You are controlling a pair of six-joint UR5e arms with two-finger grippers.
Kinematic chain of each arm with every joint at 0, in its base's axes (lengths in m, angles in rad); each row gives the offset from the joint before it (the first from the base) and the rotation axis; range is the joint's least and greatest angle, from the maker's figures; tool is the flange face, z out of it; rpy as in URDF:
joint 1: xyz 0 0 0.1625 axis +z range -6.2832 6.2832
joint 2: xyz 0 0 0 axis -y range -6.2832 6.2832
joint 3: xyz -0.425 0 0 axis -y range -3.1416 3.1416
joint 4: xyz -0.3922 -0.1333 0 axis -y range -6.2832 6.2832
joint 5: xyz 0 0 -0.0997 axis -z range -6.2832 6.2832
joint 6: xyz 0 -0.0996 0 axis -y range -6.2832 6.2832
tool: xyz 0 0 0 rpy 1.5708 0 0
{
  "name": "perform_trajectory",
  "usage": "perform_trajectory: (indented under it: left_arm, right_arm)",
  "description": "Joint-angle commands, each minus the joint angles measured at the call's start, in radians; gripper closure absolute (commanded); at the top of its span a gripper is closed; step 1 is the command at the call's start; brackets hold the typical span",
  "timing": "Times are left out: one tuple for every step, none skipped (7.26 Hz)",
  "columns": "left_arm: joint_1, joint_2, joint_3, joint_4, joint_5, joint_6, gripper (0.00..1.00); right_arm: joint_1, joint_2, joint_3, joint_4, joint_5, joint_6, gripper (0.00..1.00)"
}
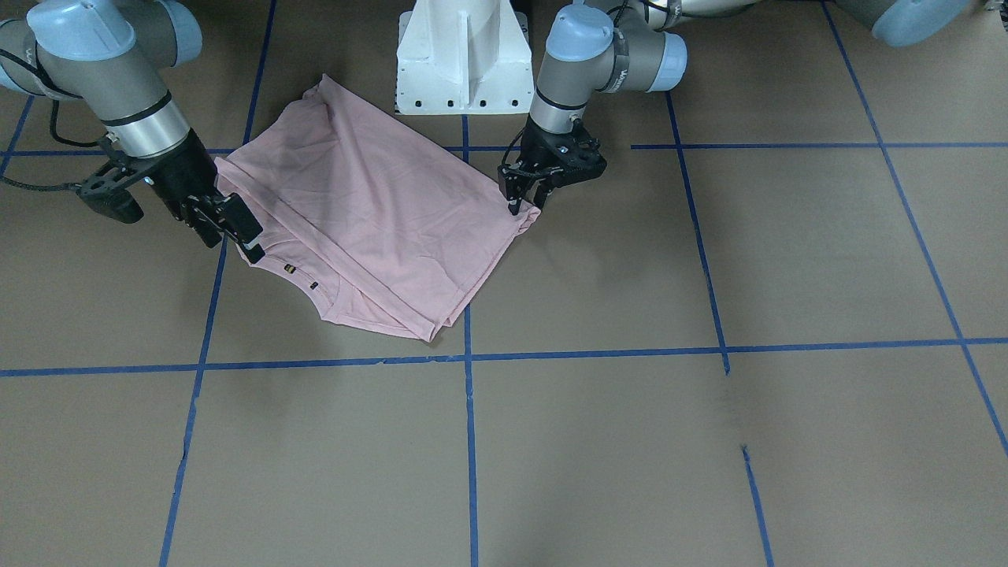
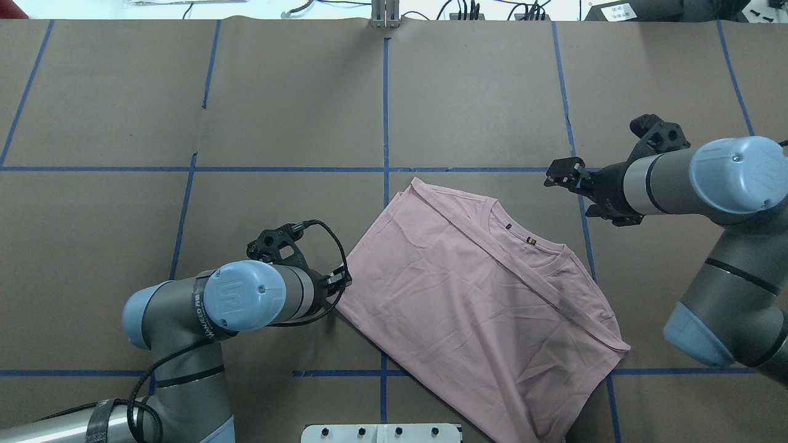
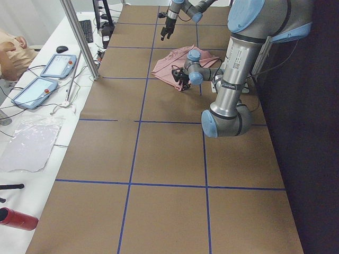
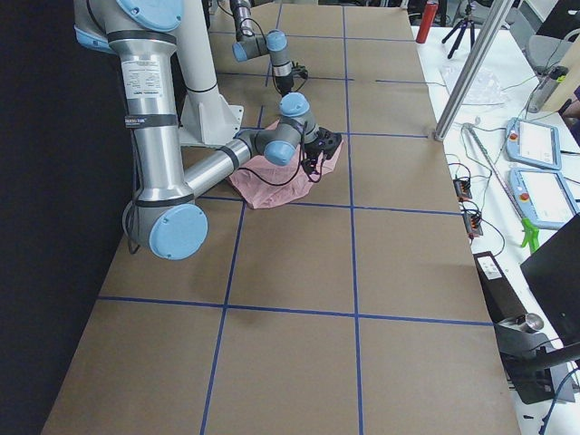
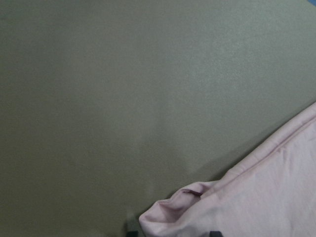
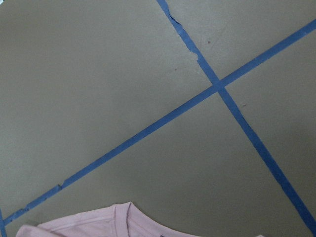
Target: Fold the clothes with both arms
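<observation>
The pale pink T-shirt lies flat and askew on the brown table near the robot's base, plain face up. Two tiny dark tags by its ribbed collar carry yellow marks too small to read. The left gripper is down at a bunched corner, jaws apart either side of it. The right gripper hangs beyond the collar side, clear of the cloth, jaws spread. The left arm's blue cap bears a "UR" logo; lettering on its dark band is illegible
</observation>
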Motion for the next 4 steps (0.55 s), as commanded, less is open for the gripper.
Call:
perform_trajectory:
  left_arm:
    - [-0.005, 0.008, 0.002, 0.005, 0.0, -0.001, 1.0]
    - [-0.006, 0.007, 0.004, 0.005, 0.0, 0.0, 1.0]
    - [-0.027, 0.008, -0.005, 0.008, -0.001, 0.0, 1.0]
    - [-0.076, 0.008, -0.028, 0.055, -0.007, 0.038, 1.0]
  right_arm:
    - [-0.001, 0.002, -0.009, 0.0, 0.0, -0.001, 0.0]
    - [-0.001, 0.0, -0.009, 0.0, 0.0, -0.001, 0.0]
    - [-0.003, 0.002, -0.009, 0.0, 0.0, -0.001, 0.0]
    - [-0.003, 0.002, -0.009, 0.0, 0.0, -0.003, 0.0]
